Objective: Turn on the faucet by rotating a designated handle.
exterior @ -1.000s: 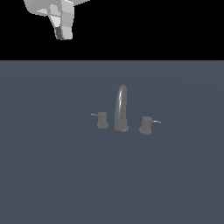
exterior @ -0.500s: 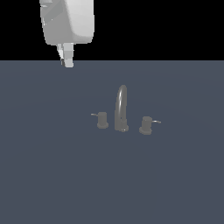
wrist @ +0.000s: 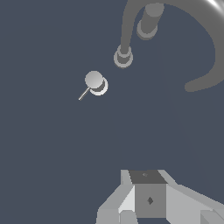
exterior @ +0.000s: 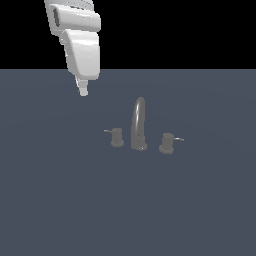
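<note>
1. One faucet on the desk: one spout, two knobs.
2. The handle stands just beside the spout, on the exterior view's left.
3. My gripper hovers well apart from the spout; I cannot tell whether its jaws are parted.

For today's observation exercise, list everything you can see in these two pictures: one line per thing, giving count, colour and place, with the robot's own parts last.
faucet spout: one, dull grey, tall narrow arch, standing mid-surface between the two knobs.
handle: one, plain grey cylinder knob with a thin lever rod pointing away from the spout, on the exterior view's left of the spout.
other knob: one, grey with a wider base collar and a thin rod, on the exterior view's right of the spout.
surface: one, flat slate blue, under everything.
robot arm: one, white, coming down from the top of the exterior view.
gripper: one, white, hanging above the surface, apart from the faucet; open or shut cannot be told.
</note>
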Tool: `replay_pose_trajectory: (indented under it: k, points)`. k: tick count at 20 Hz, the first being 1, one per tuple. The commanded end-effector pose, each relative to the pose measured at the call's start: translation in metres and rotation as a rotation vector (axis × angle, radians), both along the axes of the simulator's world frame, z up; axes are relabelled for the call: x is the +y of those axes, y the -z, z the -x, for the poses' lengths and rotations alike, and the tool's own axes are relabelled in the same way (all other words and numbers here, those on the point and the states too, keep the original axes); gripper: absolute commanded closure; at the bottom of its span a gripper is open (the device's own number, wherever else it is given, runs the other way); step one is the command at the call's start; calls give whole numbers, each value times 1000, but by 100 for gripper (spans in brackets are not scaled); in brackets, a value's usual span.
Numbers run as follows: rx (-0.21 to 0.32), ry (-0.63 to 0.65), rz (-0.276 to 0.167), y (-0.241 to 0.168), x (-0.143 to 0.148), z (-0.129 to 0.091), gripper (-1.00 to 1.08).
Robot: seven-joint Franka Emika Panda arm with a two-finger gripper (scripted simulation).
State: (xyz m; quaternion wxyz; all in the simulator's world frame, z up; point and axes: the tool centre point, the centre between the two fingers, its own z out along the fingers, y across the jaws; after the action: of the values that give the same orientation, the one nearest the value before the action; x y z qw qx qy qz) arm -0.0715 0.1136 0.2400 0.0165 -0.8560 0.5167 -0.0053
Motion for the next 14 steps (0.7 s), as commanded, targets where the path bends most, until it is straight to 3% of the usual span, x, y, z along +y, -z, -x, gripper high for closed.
replay_pose_trajectory:
  k: [1,14]
  points:
    - [1,45,0,11,1,-10,108]
    - [12,288,6,73,-5,-66,108]
